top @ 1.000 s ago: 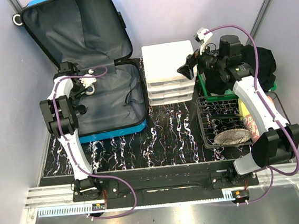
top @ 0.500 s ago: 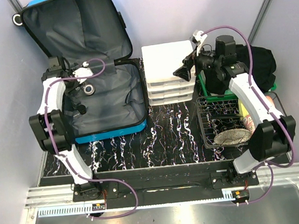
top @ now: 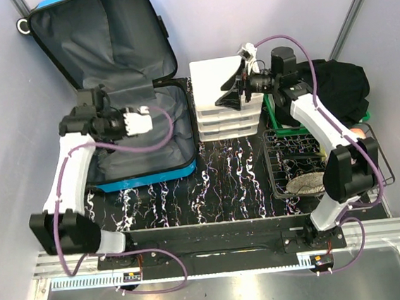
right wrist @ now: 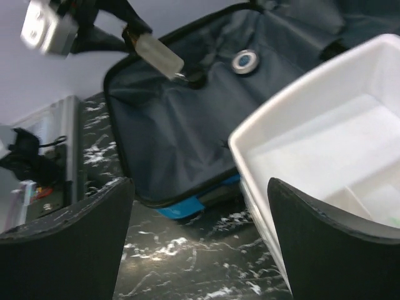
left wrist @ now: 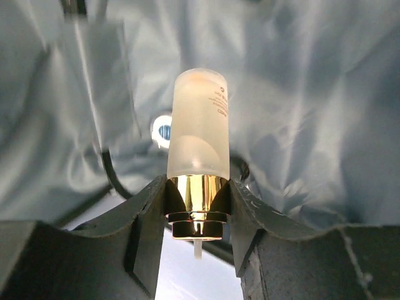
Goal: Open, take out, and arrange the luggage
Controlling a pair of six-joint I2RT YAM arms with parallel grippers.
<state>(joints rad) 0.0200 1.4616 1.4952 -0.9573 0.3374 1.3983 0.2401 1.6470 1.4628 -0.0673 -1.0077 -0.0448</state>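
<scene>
Luggage (top: pixel 160 136): on the back left of the table (top: pixel 224 183), wide open; lid raised and leaning back toward the wall, base flat, grey lining showing in both halves, blue shell edge along the near side.
Left pincer (left wrist: pixel 197 200): above the luggage base, clamped on the gold collar of a bottle (left wrist: pixel 199 125).
Bottle: frosted and pale, tilted with its base end down, its body sticking out past the fingertips toward the organiser.
Round disc (left wrist: pixel 162 131): silver with a blue centre, on the lining beyond the bottle.
Right pincer (top: pixel 228 90): fingers spread apart, holding nothing, over the organiser's top and pointing toward the luggage.
Organiser (top: pixel 207 75): white, three drawers, just beside the luggage on its right.
Wire basket (top: pixel 277 178): near right of the table, things inside too small to tell.
Green tray (top: pixel 273 118): behind the basket, a black bundle on top.
</scene>
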